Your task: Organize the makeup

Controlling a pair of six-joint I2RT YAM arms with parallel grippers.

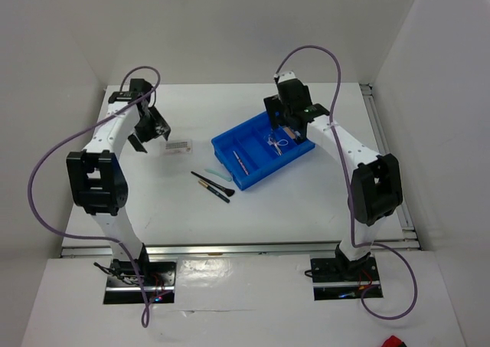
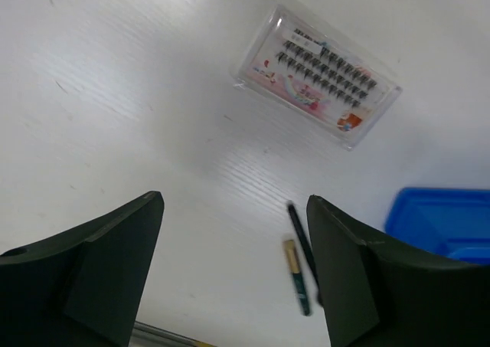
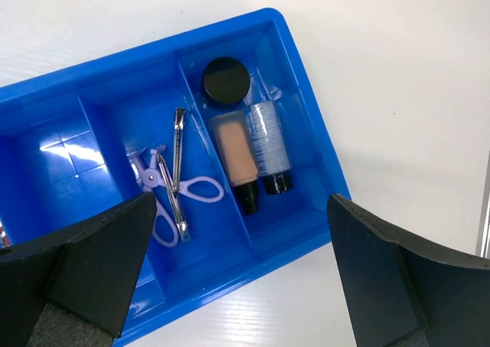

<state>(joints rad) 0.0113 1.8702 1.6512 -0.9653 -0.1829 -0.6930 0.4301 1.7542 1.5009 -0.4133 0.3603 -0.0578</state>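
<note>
The left claw [image 2: 233,209], wide and empty above the worktop [image 2: 115,94], could skid the flat lash card [image 2: 318,75] away, since its thin edges offer little grip.

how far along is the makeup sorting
Partly done. The black round jar, beige tube, clear bottle, silver clip and lilac scissor-like tool lie in the blue divided plastic tray. Nothing is in hand: the left gripper and right gripper are both open. Left on the white table: the clear-cased lash card, black brush, gold-capped dark pencil and pale blue stick.
</note>
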